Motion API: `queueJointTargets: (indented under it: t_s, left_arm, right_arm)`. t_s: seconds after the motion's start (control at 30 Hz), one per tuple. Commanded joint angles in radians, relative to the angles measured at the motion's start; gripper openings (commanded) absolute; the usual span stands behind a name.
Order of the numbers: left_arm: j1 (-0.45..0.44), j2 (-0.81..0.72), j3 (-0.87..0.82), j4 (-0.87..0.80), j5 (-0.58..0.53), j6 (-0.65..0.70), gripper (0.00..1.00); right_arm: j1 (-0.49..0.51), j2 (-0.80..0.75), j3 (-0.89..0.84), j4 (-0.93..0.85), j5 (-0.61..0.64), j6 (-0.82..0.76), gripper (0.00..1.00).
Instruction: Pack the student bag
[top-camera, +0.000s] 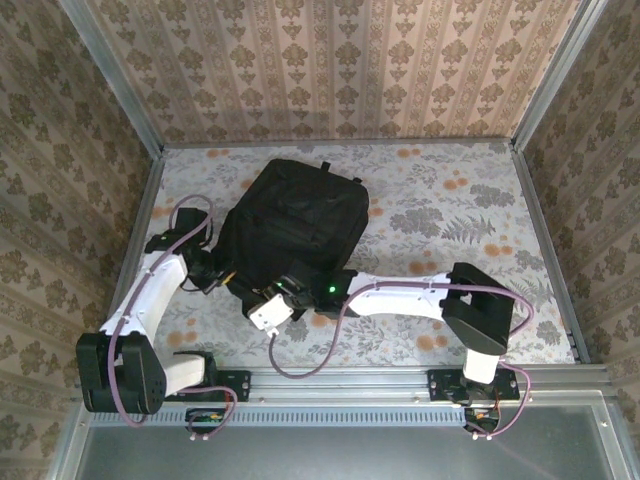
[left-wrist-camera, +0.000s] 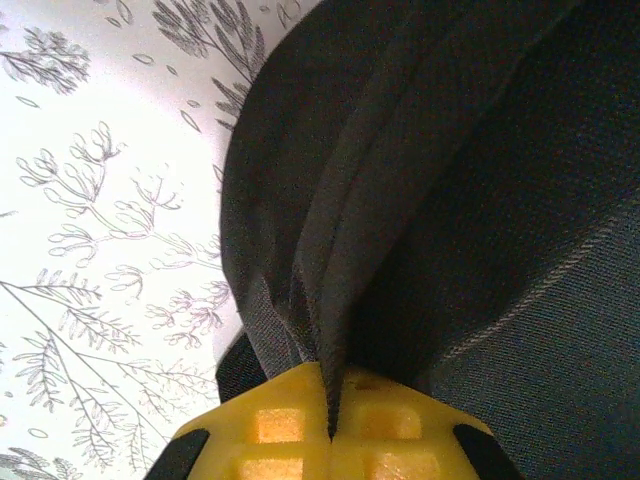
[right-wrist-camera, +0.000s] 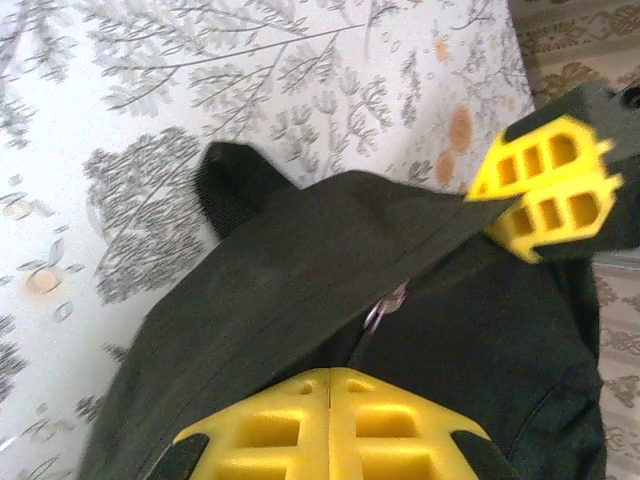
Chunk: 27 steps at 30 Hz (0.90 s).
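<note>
- Seen from above, the large black soft fabric backpack lies flat on the floral-printed tablecloth, left of centre and towards the far wall.
- The left arm is folded, with its elbow out by the table's left edge. The left gripper sits at the backpack's near left corner.
- The right arm stretches low to the left, with the right gripper on the backpack's near edge.
- The left wrist view shows that gripper pinched tight on a fold of black cloth.
- The right wrist view shows a small silver zip pull. The right gripper is pressed closed against the fabric; I can't tell whether any is caught.
</note>
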<state>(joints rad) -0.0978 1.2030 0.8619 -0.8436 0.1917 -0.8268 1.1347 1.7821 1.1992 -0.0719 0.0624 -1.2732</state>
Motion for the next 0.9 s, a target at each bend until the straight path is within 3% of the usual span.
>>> queueJointTargets:
  t_s: [0.0, 0.2, 0.57, 0.73, 0.87]
  left_arm:
    - [0.021, -0.013, 0.059, 0.046, -0.108, 0.036, 0.0]
    - [-0.071, -0.014, 0.087, 0.032, -0.116, 0.048, 0.0]
    - [-0.067, -0.043, 0.114, -0.027, -0.205, 0.118, 0.0]
    - [-0.068, -0.055, 0.072, 0.013, -0.164, 0.116, 0.0]
    - [-0.07, -0.084, 0.011, 0.056, -0.147, 0.121, 0.0]
  right_arm:
    - [-0.028, -0.058, -0.035, -0.108, -0.05, 0.022, 0.0]
    - [-0.034, -0.006, 0.05, -0.116, -0.062, 0.035, 0.0]
    - [-0.079, -0.026, 0.017, -0.089, -0.053, -0.041, 0.0]
    - [-0.109, -0.085, -0.041, -0.038, -0.07, 0.018, 0.0]
    - [-0.119, -0.141, -0.079, 0.062, -0.141, 0.225, 0.0]
